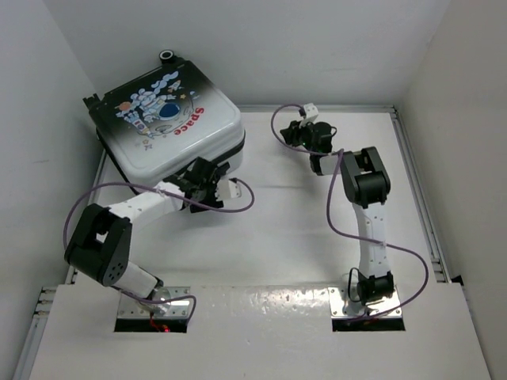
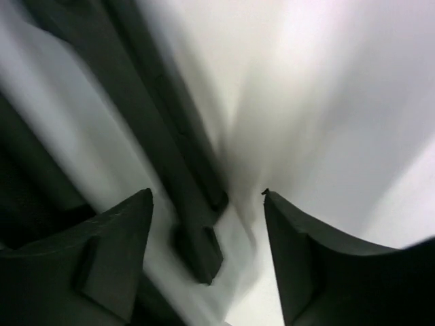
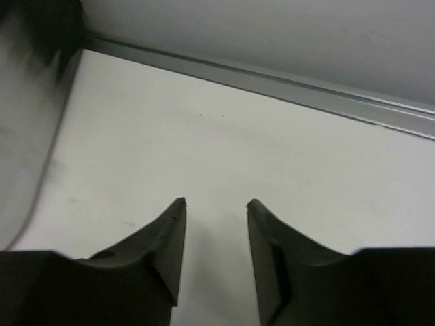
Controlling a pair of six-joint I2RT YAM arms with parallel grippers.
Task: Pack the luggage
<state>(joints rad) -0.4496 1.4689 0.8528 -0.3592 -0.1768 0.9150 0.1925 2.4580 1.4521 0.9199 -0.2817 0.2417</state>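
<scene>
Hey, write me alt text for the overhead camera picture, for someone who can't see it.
A closed suitcase with an astronaut print lies in the far left corner of a white table. The left arm's end effector is at the suitcase's near edge, while the right arm's end effector hangs over bare table, holding nothing.

We see a small hard suitcase, shut and lying flat, in the far left corner of the table, turned a bit sideways, white shell fading to black, cartoon spaceman and red word "Space" on top, black wheels at its far side.
</scene>
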